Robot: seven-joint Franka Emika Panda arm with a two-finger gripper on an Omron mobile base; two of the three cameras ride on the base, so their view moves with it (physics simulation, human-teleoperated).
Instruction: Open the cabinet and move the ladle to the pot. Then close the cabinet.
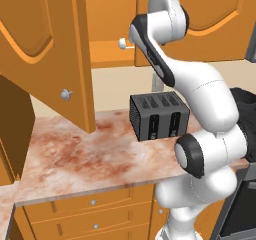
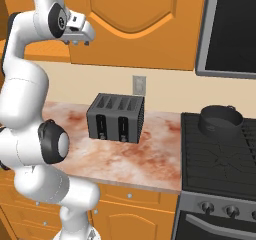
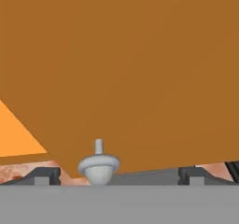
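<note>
The white arm is reaching up toward the orange-wood wall cabinet (image 1: 45, 44), whose left door is standing swung open over the marbled counter (image 1: 85, 154), its round silver knob (image 1: 65, 94) facing outward. In the hand view, the jaws are standing wide apart, the two dark fingertips (image 3: 44, 175) spread well to either side of a small silver knob (image 3: 98, 164) on the flat orange door face, and nothing is sitting between them. In the right base view the gripper (image 2: 79, 40) is hanging just in front of the lower edge of the right cabinet door (image 2: 135, 19).

The right cabinet door's knob is showing as a small pale shape just left of the arm's upper link; no ladle can be seen.

The short dark pot (image 2: 220, 119) is sitting on the black stove (image 2: 220, 154) at the rear left burner, well apart from the black slotted toaster (image 2: 116, 117), which is standing on the counter below a wall outlet (image 2: 139, 84). No writing or brand mark can be read on the toaster, the stove or the cabinet.
</note>
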